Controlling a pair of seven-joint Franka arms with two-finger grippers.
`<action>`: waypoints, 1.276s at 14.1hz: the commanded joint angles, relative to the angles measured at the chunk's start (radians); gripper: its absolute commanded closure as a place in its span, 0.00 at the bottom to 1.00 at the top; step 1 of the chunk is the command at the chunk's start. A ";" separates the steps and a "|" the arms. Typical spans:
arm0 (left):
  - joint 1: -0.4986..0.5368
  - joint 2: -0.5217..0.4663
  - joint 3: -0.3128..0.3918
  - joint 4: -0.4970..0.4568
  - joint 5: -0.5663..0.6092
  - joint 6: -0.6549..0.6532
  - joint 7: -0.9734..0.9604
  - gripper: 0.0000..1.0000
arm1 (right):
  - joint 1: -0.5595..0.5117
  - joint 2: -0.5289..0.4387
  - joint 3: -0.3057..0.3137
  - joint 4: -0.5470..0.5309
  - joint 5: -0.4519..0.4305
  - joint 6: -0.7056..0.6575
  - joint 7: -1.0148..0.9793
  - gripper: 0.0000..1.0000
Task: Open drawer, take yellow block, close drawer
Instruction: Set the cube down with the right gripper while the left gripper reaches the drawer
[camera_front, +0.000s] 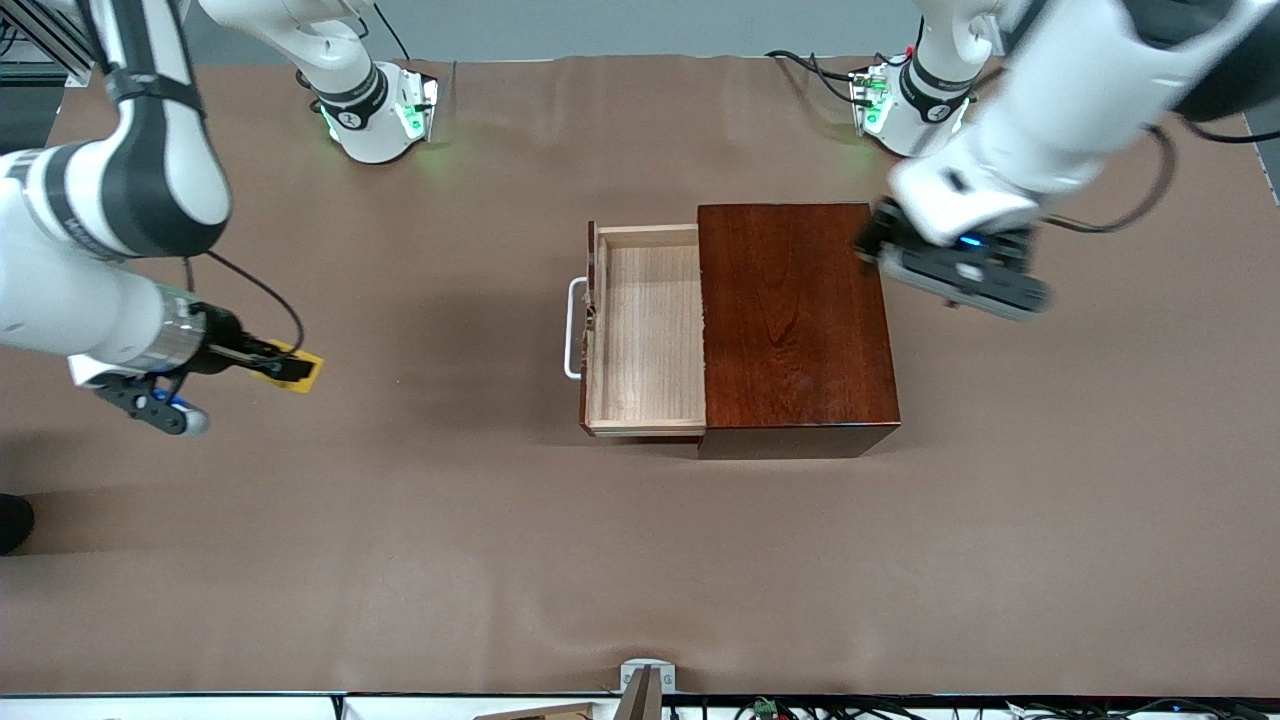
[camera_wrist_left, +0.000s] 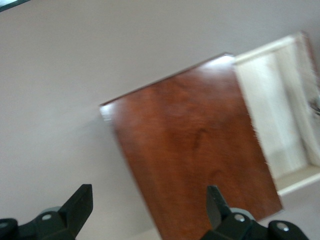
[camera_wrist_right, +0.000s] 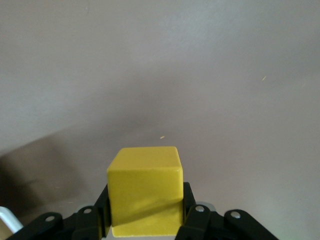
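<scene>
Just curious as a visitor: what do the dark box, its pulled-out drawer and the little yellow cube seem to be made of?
The box: apparently glossy varnished reddish-brown wood, with visible grain. The drawer: pale, unfinished-looking wood with a white handle. The yellow block: smooth and matte, possibly plastic or painted wood.

We read this as robotics lab: two white arm bases (camera_front: 375, 110) bolted along table (camera_front: 400, 560) edge, green status lights glowing, brown sheet covering whole tabletop, loose cables (camera_front: 800, 708) and connectors strung along edge nearest front camera, aluminium framing (camera_front: 45, 35) at corner.
</scene>
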 joint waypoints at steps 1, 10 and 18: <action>-0.126 0.043 0.001 0.049 0.034 -0.004 0.012 0.00 | -0.079 0.006 0.018 -0.015 -0.046 0.010 -0.185 1.00; -0.446 0.346 0.012 0.268 0.032 0.102 0.125 0.00 | -0.125 0.121 0.021 -0.053 -0.180 0.207 -0.364 1.00; -0.576 0.481 0.069 0.271 0.090 0.258 0.412 0.00 | -0.136 0.245 0.022 -0.078 -0.134 0.415 -0.364 1.00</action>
